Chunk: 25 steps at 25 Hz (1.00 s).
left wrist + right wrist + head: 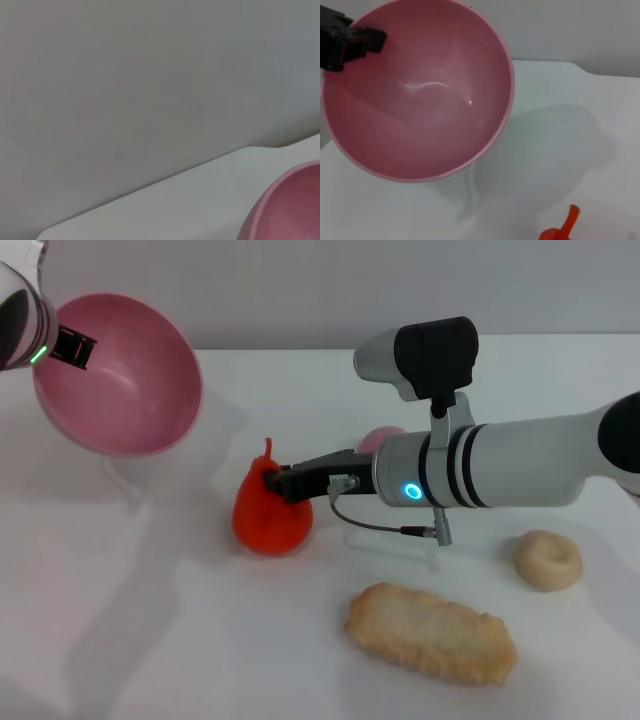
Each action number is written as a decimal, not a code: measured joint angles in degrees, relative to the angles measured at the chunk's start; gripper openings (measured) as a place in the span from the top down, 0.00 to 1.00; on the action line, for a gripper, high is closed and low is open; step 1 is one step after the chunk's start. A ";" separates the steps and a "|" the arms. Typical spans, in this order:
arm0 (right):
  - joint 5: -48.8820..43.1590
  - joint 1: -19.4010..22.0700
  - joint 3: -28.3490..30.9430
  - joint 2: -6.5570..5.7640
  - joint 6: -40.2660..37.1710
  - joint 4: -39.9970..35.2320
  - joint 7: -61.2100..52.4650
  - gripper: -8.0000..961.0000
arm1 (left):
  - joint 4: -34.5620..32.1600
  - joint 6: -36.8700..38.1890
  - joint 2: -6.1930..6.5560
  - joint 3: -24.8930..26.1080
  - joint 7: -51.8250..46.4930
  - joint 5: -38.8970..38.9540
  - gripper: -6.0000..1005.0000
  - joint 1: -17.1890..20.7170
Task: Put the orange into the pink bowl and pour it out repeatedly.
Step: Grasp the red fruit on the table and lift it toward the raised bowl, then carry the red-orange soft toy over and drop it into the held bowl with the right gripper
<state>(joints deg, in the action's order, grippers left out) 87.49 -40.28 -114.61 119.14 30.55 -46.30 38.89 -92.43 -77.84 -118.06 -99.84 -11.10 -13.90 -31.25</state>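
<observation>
The pink bowl (125, 380) hangs tilted above the table at the far left, its empty inside facing the right arm. My left gripper (72, 348) is shut on its rim; in the right wrist view the same bowl (420, 95) fills the upper left of the picture, with a black finger (350, 42) of the left gripper on its edge. The left wrist view catches only a piece of the bowl (292, 210). The orange (268, 515) rests on the table in the middle. My right gripper (278, 480) clasps its upper part beside the stem. Only the stem and top of the orange show in the right wrist view.
A long beige bread piece (430, 633) lies near the front of the table. A beige round bun (547, 559) sits at the right. A small pale-pink dome (378, 438) peeks out behind the right arm. A grey wall (150, 75) backs the table.
</observation>
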 joint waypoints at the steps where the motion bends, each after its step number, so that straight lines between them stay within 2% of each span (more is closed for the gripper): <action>1: 0.00 0.00 0.00 0.00 0.00 0.00 0.00 0.84 | 0.00 0.00 0.00 0.00 0.00 0.00 0.95 0.00; 4: -0.44 1.06 0.58 -0.29 -0.30 -1.69 -0.01 0.87 | 0.14 0.07 -0.06 0.00 0.01 0.09 0.95 -0.19; 7: -3.61 3.84 3.67 -0.59 0.43 -6.35 -0.60 0.90 | 0.28 0.12 -0.19 -0.08 0.02 0.25 0.95 -0.43; 10: -12.39 8.10 8.87 -0.58 3.20 -14.06 -4.17 0.93 | 0.28 0.14 -0.21 -0.17 0.03 0.56 0.95 -0.71; 11: -18.87 10.71 11.66 -0.50 5.11 -19.76 -7.80 0.93 | 0.28 0.14 -0.21 -0.17 0.03 0.56 0.95 -0.71; 12: -18.87 10.71 11.66 -0.50 5.11 -19.76 -7.80 0.94 | 0.28 0.15 -0.20 -0.11 0.02 0.66 0.95 -0.88; 15: -25.41 13.95 14.32 -0.39 7.38 -27.07 -11.19 0.94 | 0.28 0.21 -0.18 -0.03 0.03 1.24 0.95 -1.15; 16: -28.64 15.71 16.15 -0.22 9.16 -31.75 -12.70 0.95 | 0.29 0.31 -0.31 -0.29 0.03 1.75 0.95 -1.32; 17: -28.64 15.71 16.15 -0.22 9.16 -31.75 -12.70 0.95 | 0.29 0.31 -0.31 -0.29 0.03 1.75 0.95 -1.32; 25: -35.31 19.35 20.10 0.03 14.62 -46.79 -15.87 0.95 | 0.34 0.91 -0.49 -3.55 -1.11 6.27 0.95 -1.96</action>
<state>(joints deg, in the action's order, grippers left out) 52.17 -20.93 -94.51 119.17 45.17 -93.09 23.02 -92.09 -76.93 -118.54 -103.40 -12.21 -7.62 -33.21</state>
